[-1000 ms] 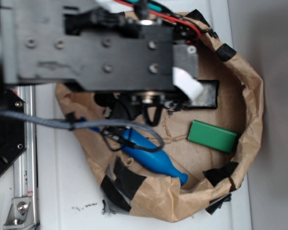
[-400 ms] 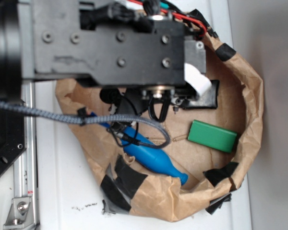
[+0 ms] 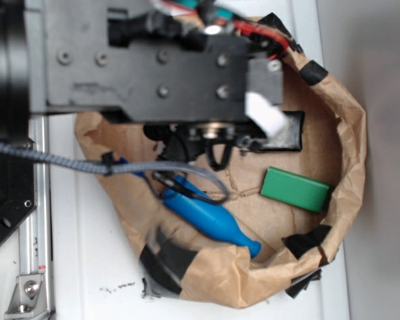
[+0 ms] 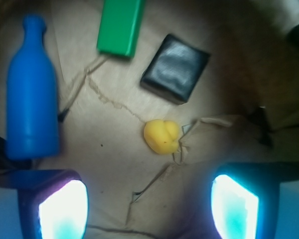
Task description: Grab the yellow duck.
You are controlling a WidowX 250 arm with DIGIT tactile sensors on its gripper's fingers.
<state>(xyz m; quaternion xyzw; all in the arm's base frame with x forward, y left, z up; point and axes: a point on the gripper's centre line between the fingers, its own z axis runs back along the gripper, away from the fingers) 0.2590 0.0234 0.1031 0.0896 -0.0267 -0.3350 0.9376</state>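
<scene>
The yellow duck point(image 4: 162, 136) lies on the brown paper floor in the wrist view, just below the middle, small and lumpy. My gripper point(image 4: 148, 206) hangs above it, open, its two bright fingertips point(image 4: 63, 209) wide apart with only paper between them; the duck sits beyond the gap, slightly right of centre. In the exterior view the arm point(image 3: 153, 63) hides the duck completely.
A blue bottle point(image 4: 31, 89) lies at the left, also seen as the blue bottle point(image 3: 210, 220). A green block point(image 4: 120, 26) and a black square block point(image 4: 176, 68) lie beyond the duck. A brown paper bag wall point(image 3: 350, 133) with black tape rings everything.
The arm shifted right, then slightly back left over the bag. The blue bottle, green block and black block stayed put.
</scene>
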